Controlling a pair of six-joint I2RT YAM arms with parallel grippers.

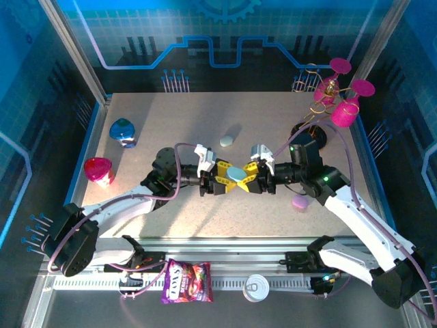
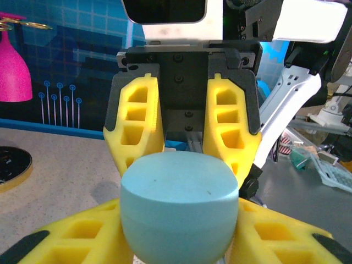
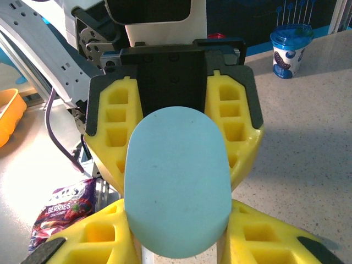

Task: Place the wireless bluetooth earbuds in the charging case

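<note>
Mid-table, the light blue charging case sits pinched from 2 sides, left gripper and right gripper both clenched on it.

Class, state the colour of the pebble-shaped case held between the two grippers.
The case is plain pale blue; the right wrist view shows it best.

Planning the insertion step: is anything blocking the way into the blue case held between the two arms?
Yes. The blue case looks shut, lid seated on its body, and the left fingers and right fingers clamp it from opposite sides.
</note>
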